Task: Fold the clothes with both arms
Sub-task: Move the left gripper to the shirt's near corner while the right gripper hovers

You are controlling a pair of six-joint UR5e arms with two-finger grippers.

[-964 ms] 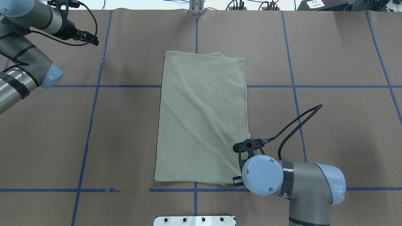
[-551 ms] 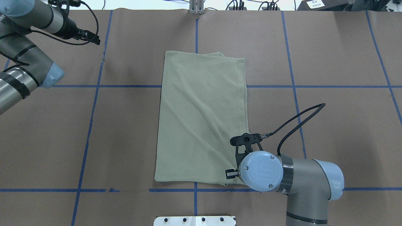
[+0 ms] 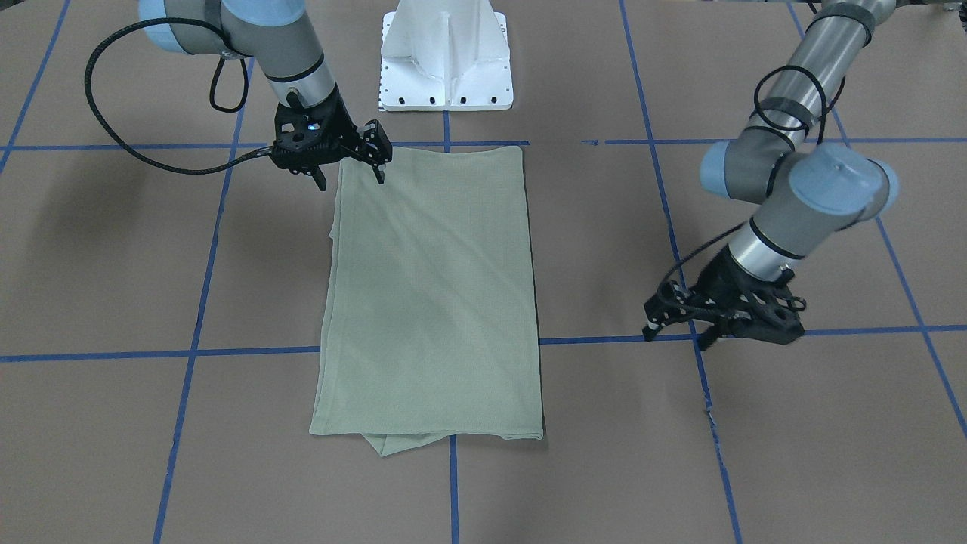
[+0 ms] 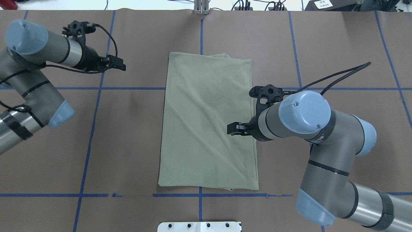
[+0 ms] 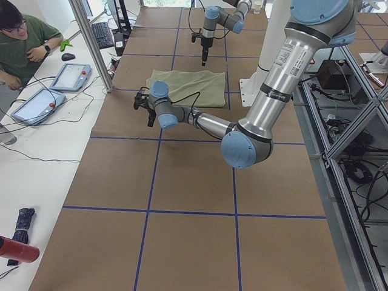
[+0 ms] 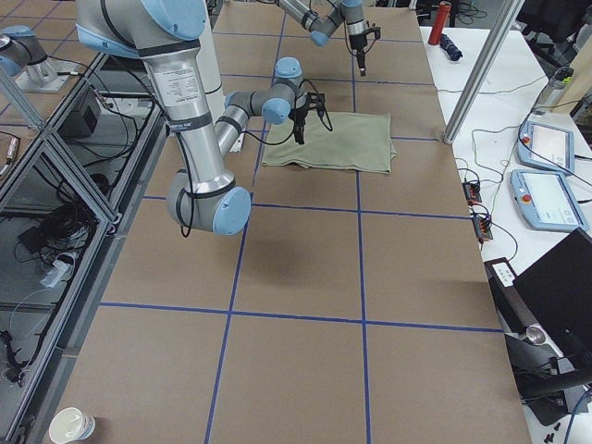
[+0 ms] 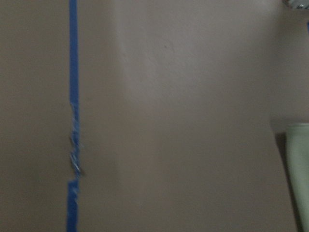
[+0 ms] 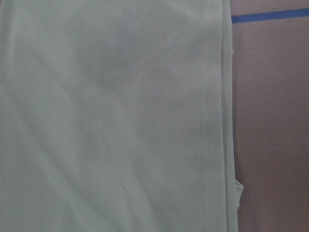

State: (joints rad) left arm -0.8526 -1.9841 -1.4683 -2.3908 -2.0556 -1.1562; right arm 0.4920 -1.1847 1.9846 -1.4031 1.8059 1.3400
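The pale sage-green shirt (image 4: 206, 122) lies folded into a flat upright rectangle in the middle of the brown table; it also shows in the front view (image 3: 430, 295). My right gripper (image 3: 351, 177) hangs open and empty above the shirt's right side; from overhead it (image 4: 234, 129) appears over the right edge. Its wrist view shows the cloth (image 8: 120, 116), its right edge and table beyond. My left gripper (image 3: 675, 338) is open and empty above bare table, well left of the shirt (image 4: 121, 67). Its wrist view shows table and a strip of the shirt (image 7: 298, 179).
Blue tape lines (image 4: 96, 88) grid the brown table cover. The white pedestal base (image 3: 446, 60) stands at the near edge. A metal post (image 4: 201, 8) stands at the far edge. An operator (image 5: 24, 42) with tablets sits beyond the far side.
My right gripper has risen from the shirt's near right corner, which now lies flat and uncovered. My left gripper has swung closer to the shirt.
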